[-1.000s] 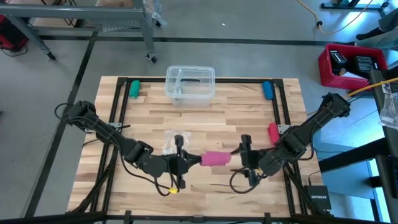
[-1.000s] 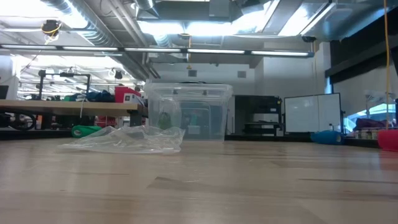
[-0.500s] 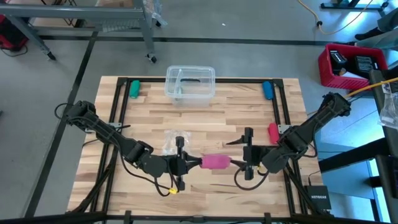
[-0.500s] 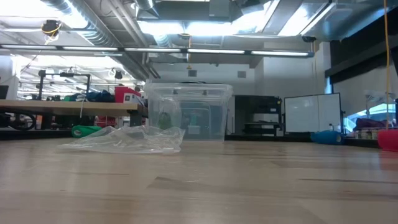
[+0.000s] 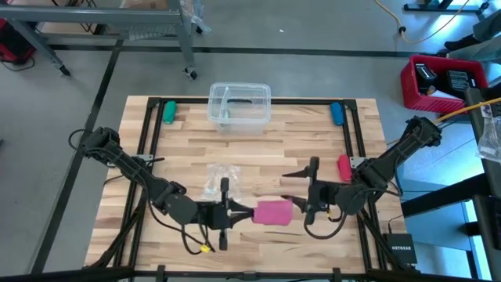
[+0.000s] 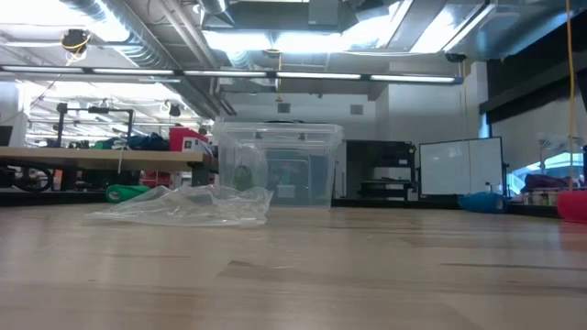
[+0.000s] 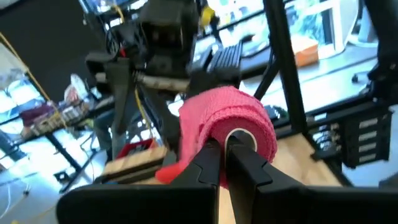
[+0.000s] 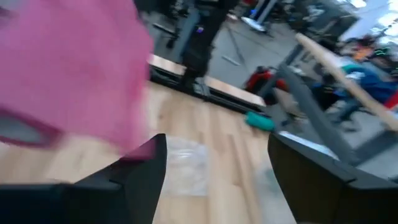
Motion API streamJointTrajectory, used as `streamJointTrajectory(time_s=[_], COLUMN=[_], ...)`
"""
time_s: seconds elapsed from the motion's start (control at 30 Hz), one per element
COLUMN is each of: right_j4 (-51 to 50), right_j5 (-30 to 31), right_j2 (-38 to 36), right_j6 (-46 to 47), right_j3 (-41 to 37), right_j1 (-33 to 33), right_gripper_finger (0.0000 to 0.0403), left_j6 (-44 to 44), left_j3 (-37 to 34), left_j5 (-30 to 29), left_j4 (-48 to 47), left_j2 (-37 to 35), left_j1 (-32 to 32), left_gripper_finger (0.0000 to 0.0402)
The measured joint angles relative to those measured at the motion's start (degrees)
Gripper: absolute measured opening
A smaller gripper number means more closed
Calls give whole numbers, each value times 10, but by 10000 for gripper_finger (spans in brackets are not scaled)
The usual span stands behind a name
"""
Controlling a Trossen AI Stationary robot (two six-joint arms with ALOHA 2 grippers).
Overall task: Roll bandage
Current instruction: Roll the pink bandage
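Observation:
The bandage [image 5: 272,211] is a pink roll near the table's near middle; it also shows in the left wrist view [image 7: 230,118]. My left gripper [image 5: 237,213] is at the roll's left end and shut on it. My right gripper [image 5: 286,188] stands open at the roll's right end. In the right wrist view the pink bandage [image 8: 68,62] fills the space beside one finger [image 8: 146,168]; whether it touches that finger I cannot tell. Neither gripper nor the roll shows in the low view. My left gripper holds the roll by its left end, the two fingers [image 7: 208,165] shut close together at the pale core [image 7: 239,138]. The fingers come level from the table's left, along the roll's axis. The roll sticks out beyond the fingertips toward the right arm.
A crumpled clear wrapper [image 5: 219,180] lies just beyond the left gripper. A clear plastic box [image 5: 239,104] stands at the far middle. A green object [image 5: 168,112] and a blue one [image 5: 337,113] lie at the far corners. A small red object [image 5: 343,166] lies beside the right arm.
My left gripper has gone toward the table's near edge, carrying the roll with it. My right gripper has risen at the roll's right end.

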Motion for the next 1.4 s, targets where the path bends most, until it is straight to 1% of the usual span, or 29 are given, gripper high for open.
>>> streamJointTrajectory(time_s=[0.13, 0.33, 0.43, 0.5, 0.6, 0.67, 0.73, 0.8, 0.87, 0.9, 0.97, 1.07, 1.2, 1.23, 1.3, 1.4], right_j4=[0, -6, -68, -130, -220, -236, -225, -165, -55, 17, 153, 372, 586, 630, 676, 676], right_j5=[53, 101, 125, 124, 81, 59, 61, 73, 88, 87, 66, 41, -1, -15, -42, -39], right_j2=[0, 0, -1, -2, -1, -1, -3, -16, -34, -44, -63, -79, -84, -85, -83, -80], right_j6=[-25, -32, -24, 22, 124, 181, 209, 215, 204, 188, 164, 136, 122, 123, 122, 122], right_j3=[0, 0, 0, 0, -2, -20, -55, -106, -167, -204, -275, -367, -453, -467, -479, -477], right_j1=[0, 0, 1, 1, 0, 0, 5, 20, 30, 33, 33, 22, 11, 10, 10, 11], right_gripper_finger=[280, 280, 280, 280, 280, 280, 280, 280, 280, 280, 280, 280, 280, 280, 280, 280], left_j6=[2, 3, 3, 4, -4, -16, -28, -39, -55, -63, -77, -103, -140, -152, -180, -220], left_j3=[0, 0, 0, 0, 0, 0, 0, 0, 0, 0, -6, -40, -98, -113, -137, -161], left_j5=[30, 33, 25, 1, -24, -24, -24, -18, 0, 8, 32, 58, 73, 77, 79, 80], left_j4=[22, 23, 17, 5, -5, -6, -6, -13, -25, -32, -33, 4, 81, 105, 132, 146], left_j2=[-2, -2, -2, -2, -2, -2, -2, -2, -2, -2, -2, -4, -8, -9, -9, -9], left_j1=[-3, -2, 1, 1, 5, 9, 14, 21, 26, 29, 37, 52, 71, 78, 88, 102], left_gripper_finger=[4, 4, 4, 4, 4, 4, 4, 4, 4, 4, 4, 4, 4, 4, 4, 4])
